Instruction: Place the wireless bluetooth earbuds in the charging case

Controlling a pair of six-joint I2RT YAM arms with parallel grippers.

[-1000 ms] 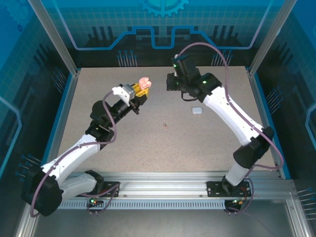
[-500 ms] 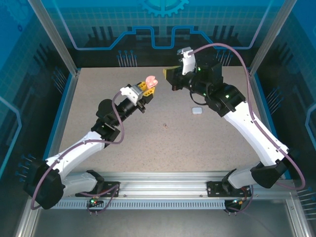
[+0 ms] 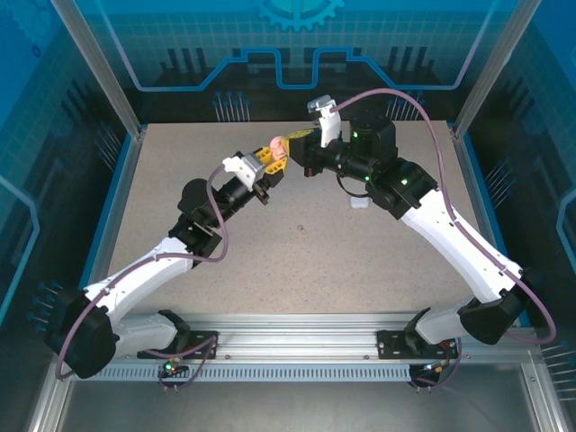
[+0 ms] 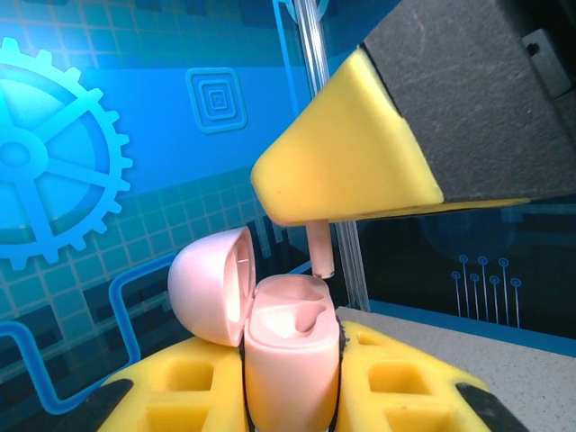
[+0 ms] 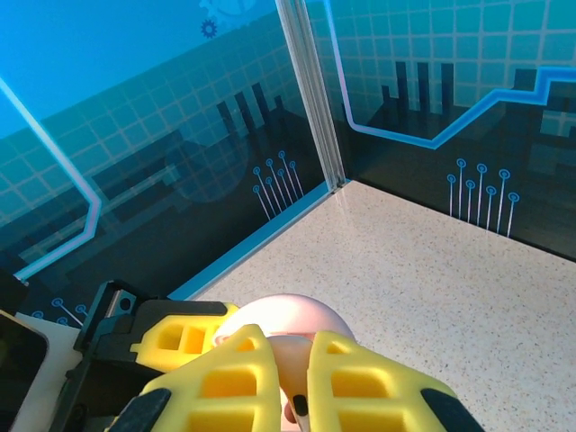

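My left gripper (image 3: 267, 162) is shut on a pale pink charging case (image 4: 288, 360), held upright above the table with its lid (image 4: 209, 283) swung open to the left. Both moulded sockets in the case look vacant. My right gripper (image 3: 302, 144) is shut on a pinkish earbud, whose stem (image 4: 321, 252) hangs from the yellow fingers (image 4: 342, 171) just above the case's far socket, not touching it. From the right wrist, the earbud (image 5: 300, 407) is pinched between the pads, with the case lid (image 5: 283, 315) just beyond the fingertips.
A small white rounded object (image 3: 359, 202) lies on the speckled table under the right arm. A tiny pinkish speck (image 3: 301, 230) lies mid-table. Glass walls and an aluminium post (image 5: 310, 90) stand close behind both grippers.
My right gripper has swung left and turned until it sits over the open case. My left gripper has shifted slightly right, bringing the case to meet it.
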